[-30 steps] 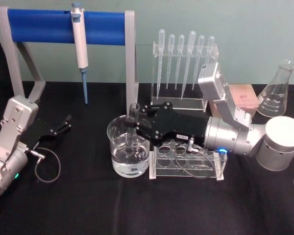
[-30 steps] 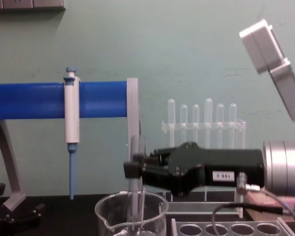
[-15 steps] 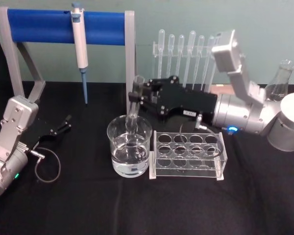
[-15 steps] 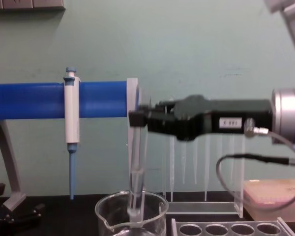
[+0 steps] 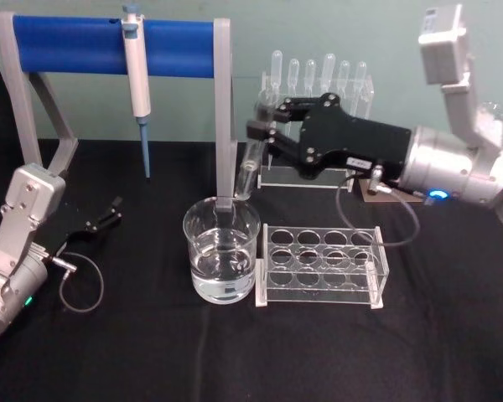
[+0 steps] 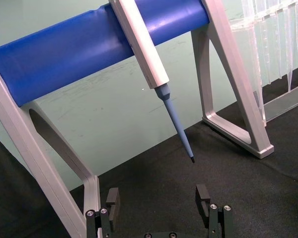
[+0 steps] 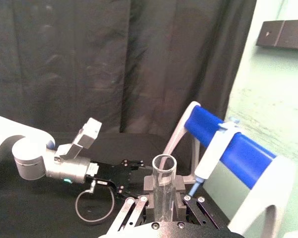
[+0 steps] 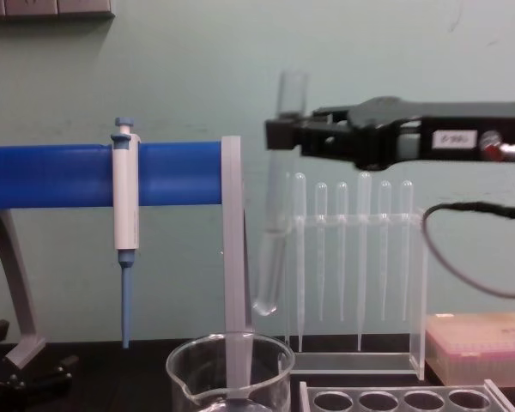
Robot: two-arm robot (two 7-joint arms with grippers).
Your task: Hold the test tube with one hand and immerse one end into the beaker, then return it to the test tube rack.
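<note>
Test tube (image 8: 275,232): clamped below the rim in right gripper (image 5: 258,130) jaws, tilted, bottom end clear above beaker (image 8: 229,378), likely for crossing to rack (image 5: 318,293); left gripper (image 5: 109,209) idle on tabletop (image 5: 151,352), jaws apart.

A pale green wall (image 8: 197,69) runs across the upper frame in the chest view, behind a table (image 5: 151,352) draped in black cloth along the lower edge. A dark strip (image 8: 47,7) is fixed to it at upper left, and a black curtain (image 7: 89,59) hangs beside the wall
</note>
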